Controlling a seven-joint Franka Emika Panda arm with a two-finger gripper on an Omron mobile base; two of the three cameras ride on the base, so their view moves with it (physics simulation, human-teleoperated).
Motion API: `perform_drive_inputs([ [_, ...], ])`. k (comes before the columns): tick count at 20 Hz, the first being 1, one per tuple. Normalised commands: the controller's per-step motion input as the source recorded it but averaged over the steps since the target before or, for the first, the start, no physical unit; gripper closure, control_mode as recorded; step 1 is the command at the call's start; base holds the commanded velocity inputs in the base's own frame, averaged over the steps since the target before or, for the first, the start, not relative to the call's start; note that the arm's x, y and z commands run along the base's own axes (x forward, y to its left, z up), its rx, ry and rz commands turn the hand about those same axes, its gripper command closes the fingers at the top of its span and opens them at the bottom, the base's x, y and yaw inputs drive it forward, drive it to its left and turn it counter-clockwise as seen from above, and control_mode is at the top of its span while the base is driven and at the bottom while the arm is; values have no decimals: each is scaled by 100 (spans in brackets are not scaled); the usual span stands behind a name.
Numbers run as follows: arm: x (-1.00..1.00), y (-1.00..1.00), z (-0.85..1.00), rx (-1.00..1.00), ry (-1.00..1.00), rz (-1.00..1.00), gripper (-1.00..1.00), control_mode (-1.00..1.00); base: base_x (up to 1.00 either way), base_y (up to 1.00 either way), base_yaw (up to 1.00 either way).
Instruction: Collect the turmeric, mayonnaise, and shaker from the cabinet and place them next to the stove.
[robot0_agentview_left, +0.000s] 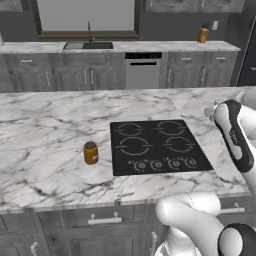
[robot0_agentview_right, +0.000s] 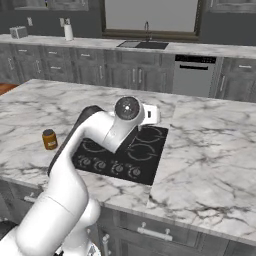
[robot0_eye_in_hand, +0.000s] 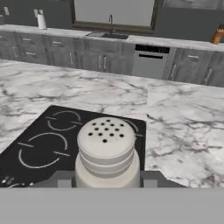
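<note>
- The shaker (robot0_eye_in_hand: 106, 151), a pale cylinder with a perforated lighter top, stood upright close to the camera, held between the gripper (robot0_eye_in_hand: 107, 183) fingers at its base.
- Behind it lay the black stove (robot0_eye_in_hand: 43, 144) with ring burners, set in a marble counter (robot0_eye_in_hand: 175, 118).
- Farther back ran grey drawers (robot0_eye_in_hand: 30, 48), a dishwasher (robot0_eye_in_hand: 149, 61), a sink (robot0_eye_in_hand: 107, 35), a paper-towel roll (robot0_eye_in_hand: 41, 20) and a knife block (robot0_eye_in_hand: 216, 36).

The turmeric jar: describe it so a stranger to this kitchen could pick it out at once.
Start at the white marble-patterned island counter and find the flat black square cooktop with four ring burners set into it. On the bare marble beside the cooktop's edge stands the small orange-brown cylindrical turmeric jar with a dark lid, upright and alone. It is the only orange thing on the island.
</note>
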Motion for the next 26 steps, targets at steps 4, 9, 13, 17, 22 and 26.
perform_drive_inputs([
  [4, 40, -88, -50, 0, 14, 2, 100, -100, 0, 0, 0],
  [9, 49, -68, -52, 0, 2, 1, 100, -100, 0, 0, 0],
  [13, 52, -37, -61, 0, -3, 10, 100, -100, 0, 0, 0],
  [17, 45, -15, -67, 0, -11, 9, 100, -100, 0, 0, 0],
  [22, 49, -11, -45, 0, 0, 8, 100, -100, 0, 0, 0],
  [26, 58, -21, -39, 0, 0, 11, 100, -100, 0, 0, 0],
])
